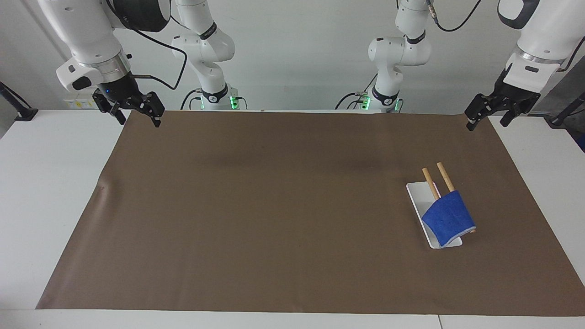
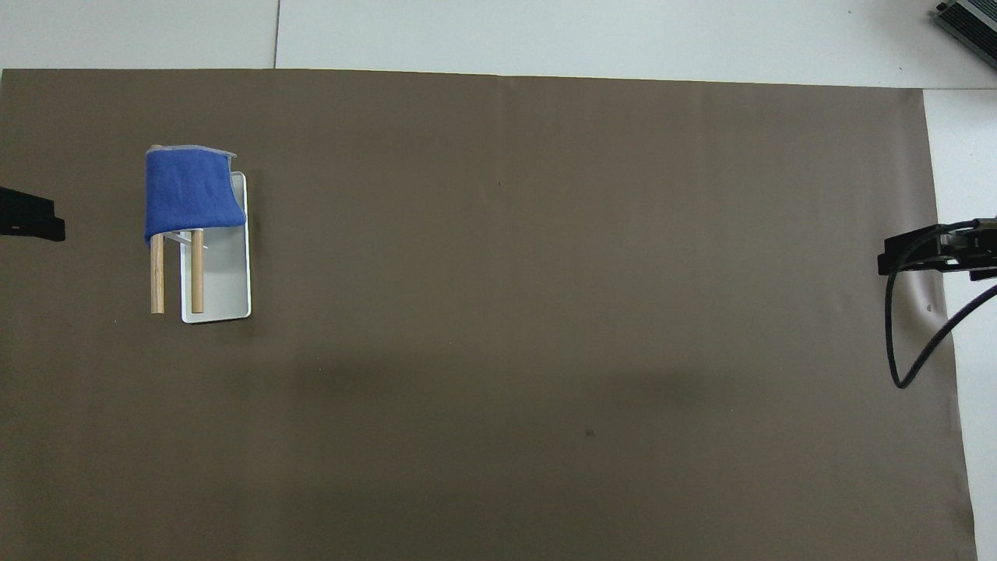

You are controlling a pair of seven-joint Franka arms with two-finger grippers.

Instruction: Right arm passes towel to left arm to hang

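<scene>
**Towel already over the rails, both arms standing off**

The counter (image 1: 55,192) carries a big brown mat (image 1: 292,219) that covers most of it; the two white arms hang at its robot-side corners, the right arm (image 1: 87,41) over the corner at its own end and the left arm (image 1: 539,36) over the corner at the other end; on the mat, toward the left arm's end, lies a small white tray (image 1: 418,196) with two wooden rails (image 1: 429,180) slanting up from it; the blue towel (image 1: 449,218) is draped across the ends of those rails farther from the robots, one flap hanging over the tray; it touches no pincer.

The right pincer (image 1: 133,113) is spread and empty, well apart from the towel; the left pincer (image 1: 488,115) is likewise spread and holds nothing.

As I read it, the hanging looks done and what remains is drawing away cleanly; to do that well, each arm should keep high and clear of the rails, since a brush against the light stand could tip it or drag the cloth off; the waiting right arm need do nothing.
</scene>
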